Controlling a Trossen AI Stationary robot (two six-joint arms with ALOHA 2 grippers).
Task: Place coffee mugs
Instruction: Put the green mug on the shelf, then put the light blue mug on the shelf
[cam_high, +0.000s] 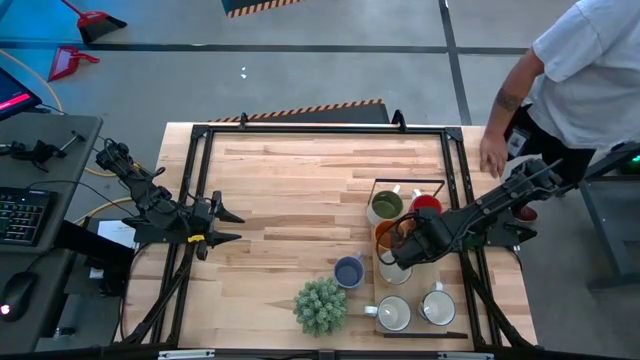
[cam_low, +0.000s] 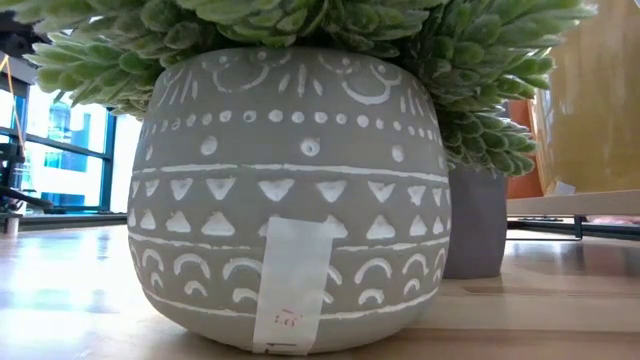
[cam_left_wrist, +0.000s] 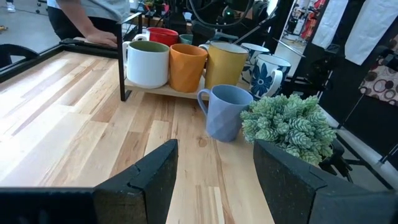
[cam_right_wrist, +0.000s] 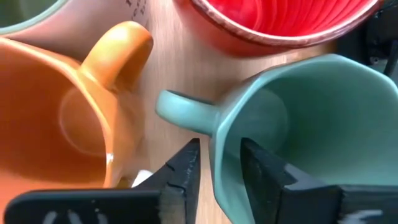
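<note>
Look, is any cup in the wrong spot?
Yes: the blue-grey ceramic mug stands alone on the bare wooden table, beside the spiky green plant, outside the black-framed tray where the other mugs sit.

We see grey concrete floor (cam_high: 330, 70) around light wooden desk (cam_high: 290, 190), black line running across it. Yellow-black striped hazard strip (cam_high: 310, 110) lies on floor just behind desk's far edge, another (cam_high: 262, 6) at top edge of high view. Red dustpan (cam_high: 70, 62) and red broom (cam_high: 95, 20) lie on floor at far left. Side desk (cam_high: 50, 180) at left carries dark keyboard (cam_high: 22, 215) and mouse (cam_high: 20, 295). Low view shows bright window (cam_low: 60, 160) with dark frames at left. Person in white shirt (cam_high: 590, 70) stands at desk's far right corner.
</note>
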